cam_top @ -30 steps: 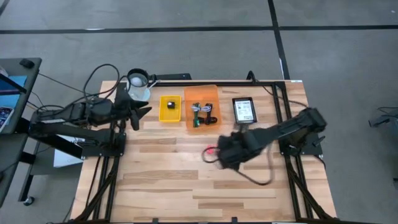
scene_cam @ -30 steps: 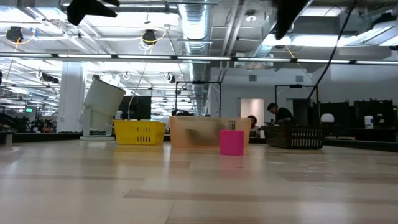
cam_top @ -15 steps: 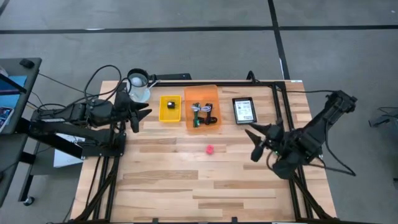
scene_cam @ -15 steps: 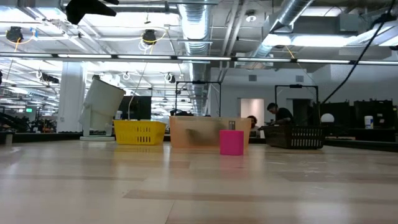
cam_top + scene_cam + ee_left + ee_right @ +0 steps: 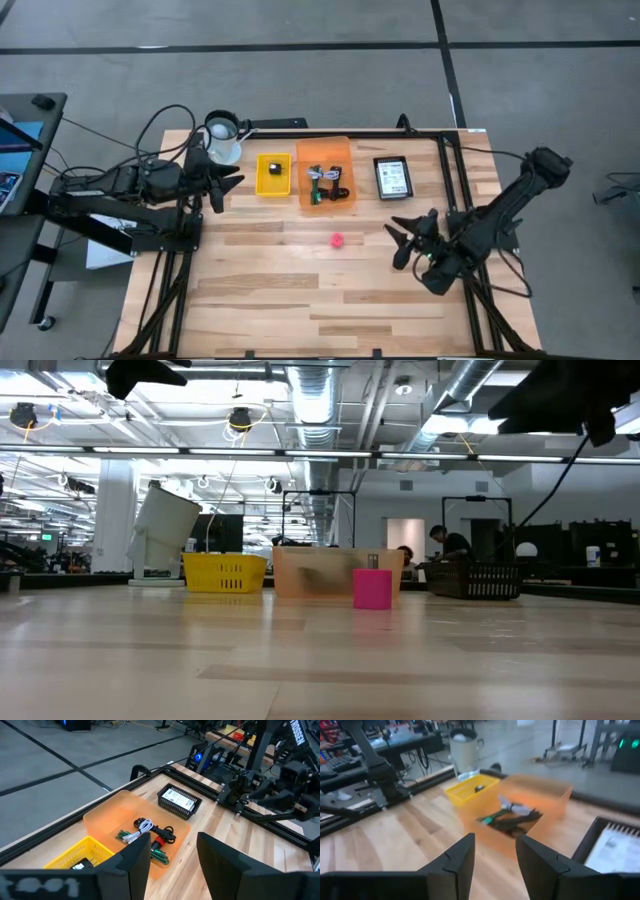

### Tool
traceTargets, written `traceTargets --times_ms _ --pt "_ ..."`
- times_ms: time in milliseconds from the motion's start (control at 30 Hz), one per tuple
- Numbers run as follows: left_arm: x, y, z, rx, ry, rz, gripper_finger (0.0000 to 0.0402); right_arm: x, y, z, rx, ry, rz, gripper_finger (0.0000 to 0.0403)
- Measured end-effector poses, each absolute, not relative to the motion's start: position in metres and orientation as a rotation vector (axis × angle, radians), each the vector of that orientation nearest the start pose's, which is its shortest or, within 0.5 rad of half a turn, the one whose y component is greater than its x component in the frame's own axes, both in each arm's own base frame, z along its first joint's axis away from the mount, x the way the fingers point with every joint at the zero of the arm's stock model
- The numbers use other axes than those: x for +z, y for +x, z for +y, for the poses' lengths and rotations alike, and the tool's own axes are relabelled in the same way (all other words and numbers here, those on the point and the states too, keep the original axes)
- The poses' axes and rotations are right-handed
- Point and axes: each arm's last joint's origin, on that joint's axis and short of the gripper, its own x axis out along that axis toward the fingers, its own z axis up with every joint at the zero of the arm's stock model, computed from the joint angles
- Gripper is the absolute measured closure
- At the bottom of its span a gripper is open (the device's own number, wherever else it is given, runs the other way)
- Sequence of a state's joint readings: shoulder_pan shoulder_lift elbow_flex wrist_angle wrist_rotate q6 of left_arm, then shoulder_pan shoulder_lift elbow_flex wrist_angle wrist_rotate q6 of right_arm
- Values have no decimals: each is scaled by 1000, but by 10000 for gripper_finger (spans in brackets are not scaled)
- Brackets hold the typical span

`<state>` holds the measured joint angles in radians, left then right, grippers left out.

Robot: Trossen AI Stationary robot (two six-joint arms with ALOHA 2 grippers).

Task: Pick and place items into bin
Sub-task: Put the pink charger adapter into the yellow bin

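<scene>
A small red-pink piece (image 5: 337, 240) lies alone on the light wooden slatted table (image 5: 260, 290), near of the translucent orange plastic bin (image 5: 324, 153) that holds black and green cables (image 5: 326, 186). Left of that bin stands a yellow mesh basket (image 5: 272, 176) with a tiny black block (image 5: 274, 170) inside; right of it, a black tray bearing a white printed card (image 5: 393, 177). The right gripper (image 5: 407, 242) hovers right of the piece, fingers parted and empty. The left gripper (image 5: 228, 182) waits by the yellow basket, fingers parted, holding nothing.
</scene>
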<state>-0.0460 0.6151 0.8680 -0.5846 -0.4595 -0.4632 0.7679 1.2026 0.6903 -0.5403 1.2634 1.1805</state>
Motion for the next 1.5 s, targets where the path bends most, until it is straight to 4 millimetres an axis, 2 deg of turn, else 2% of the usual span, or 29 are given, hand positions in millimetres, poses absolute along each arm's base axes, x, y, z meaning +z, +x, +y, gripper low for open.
traceTargets --times_ms 167,333,467,700,833,1000,1133,1233,1367,1500 --pt "345 116 8 476 -370 222 252 203 185 127 -643 306 282 264" --pt "345 116 8 476 -370 222 252 183 200 119 -679 294 411 261" --pt "345 116 8 476 -371 219 252 169 209 117 -699 228 473 261" --pt "347 116 8 472 -378 197 252 141 222 125 -624 91 604 263" --pt "347 116 8 473 -389 195 252 121 226 124 -649 79 664 270" --pt "347 118 7 469 -406 188 252 106 221 122 -653 54 792 278" --pt "351 131 5 396 -408 158 252 103 215 123 -621 83 923 283" --pt "352 149 1 282 -362 171 252 106 211 125 -598 63 937 285" --pt "343 174 -3 168 -314 236 252 112 207 129 -571 66 929 285" --pt "325 199 -7 79 -303 365 252 116 202 133 -539 70 948 285"
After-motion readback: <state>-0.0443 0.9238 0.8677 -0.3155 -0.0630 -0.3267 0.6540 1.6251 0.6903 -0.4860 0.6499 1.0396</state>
